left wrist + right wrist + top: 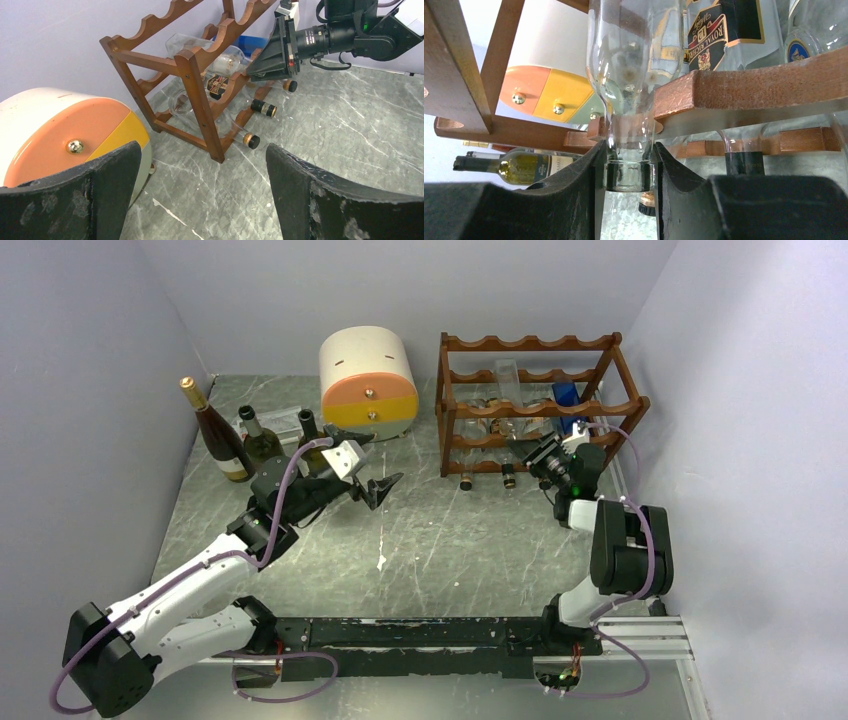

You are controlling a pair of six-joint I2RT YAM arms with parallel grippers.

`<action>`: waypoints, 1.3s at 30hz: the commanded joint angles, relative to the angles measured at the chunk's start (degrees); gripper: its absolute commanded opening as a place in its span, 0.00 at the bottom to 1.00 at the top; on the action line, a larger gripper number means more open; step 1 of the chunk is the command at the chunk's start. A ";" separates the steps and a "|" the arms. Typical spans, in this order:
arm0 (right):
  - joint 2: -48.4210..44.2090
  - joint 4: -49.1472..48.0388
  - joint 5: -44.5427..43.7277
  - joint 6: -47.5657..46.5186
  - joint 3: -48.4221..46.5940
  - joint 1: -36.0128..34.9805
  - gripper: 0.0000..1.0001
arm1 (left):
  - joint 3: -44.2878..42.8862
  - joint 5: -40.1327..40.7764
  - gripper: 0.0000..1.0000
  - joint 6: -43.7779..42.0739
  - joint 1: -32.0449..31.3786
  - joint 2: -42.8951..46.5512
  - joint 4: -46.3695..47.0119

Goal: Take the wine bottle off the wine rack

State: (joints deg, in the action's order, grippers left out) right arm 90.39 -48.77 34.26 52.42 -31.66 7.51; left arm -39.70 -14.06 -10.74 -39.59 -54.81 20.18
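Rails of the wine rack (pixel 744 90) and a dark-capped bottle (pixel 744 161) crowd just ahead of the right pincer (pixel 629 167), clamped on the wine bottle (pixel 634 75) — behind it, bare bench (pixel 500 540).

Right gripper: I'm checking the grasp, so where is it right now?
Top view: the right gripper is at the front right end of the wine rack. Its wrist view shows it shut on a clear bottle by the neck.

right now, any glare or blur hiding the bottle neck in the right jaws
Right wrist: background washed out white, glass shows reflections, yet the clear bottle neck reads sharp between the jaws. Left wrist: wine rack crisp. Top external: even light, soft shadows.
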 commanded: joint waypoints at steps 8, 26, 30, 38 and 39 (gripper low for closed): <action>-7.88 1.03 1.66 -2.19 5.46 1.19 0.00 | -1.76 0.09 0.98 -0.38 -0.67 -0.56 -0.02; -33.58 28.29 -2.68 -8.24 10.59 1.37 0.00 | 2.01 0.76 0.99 0.01 -1.59 -0.26 6.13; -39.94 40.88 -5.68 -9.90 8.43 1.37 0.00 | 2.16 0.35 0.99 0.60 -2.06 -1.15 6.75; -48.82 59.42 -7.87 -13.16 3.39 1.37 0.00 | 1.31 -0.20 0.98 1.07 -2.40 -2.03 5.89; -49.73 61.41 -8.39 -13.61 2.61 1.37 0.00 | 1.33 -0.18 0.98 1.07 -2.38 -1.82 5.95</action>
State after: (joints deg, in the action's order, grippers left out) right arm 44.73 1.15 27.73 41.60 -25.36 8.64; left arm -37.74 -14.02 -10.20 -41.52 -57.14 23.92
